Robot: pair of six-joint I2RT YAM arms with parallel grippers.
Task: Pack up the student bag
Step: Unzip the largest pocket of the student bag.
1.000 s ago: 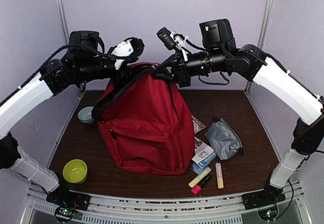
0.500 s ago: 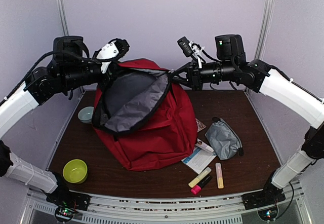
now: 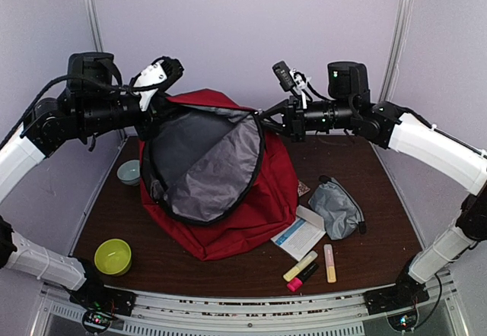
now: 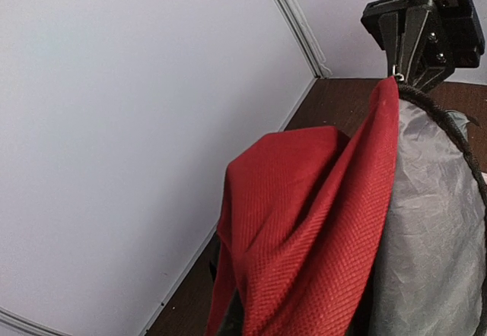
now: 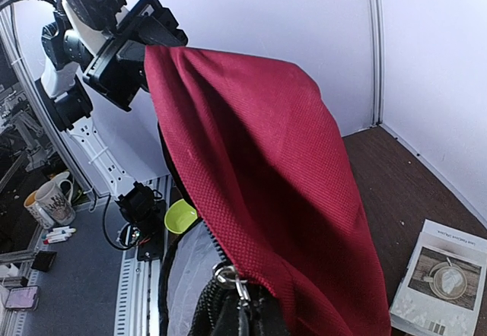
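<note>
Red student bag (image 3: pixel 262 199), grey lining (image 3: pixel 205 165)

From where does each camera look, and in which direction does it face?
Top external: above and behind the robot, facing down at the table; both arms show, left gripper and right gripper holding the student bag open.
Left wrist: on the left arm, facing the right gripper across the bag; its own gripper is hidden.
Right wrist: on the right arm, facing the left gripper.
Shared: the wrist views face each other; both show the bag's red fabric.
</note>
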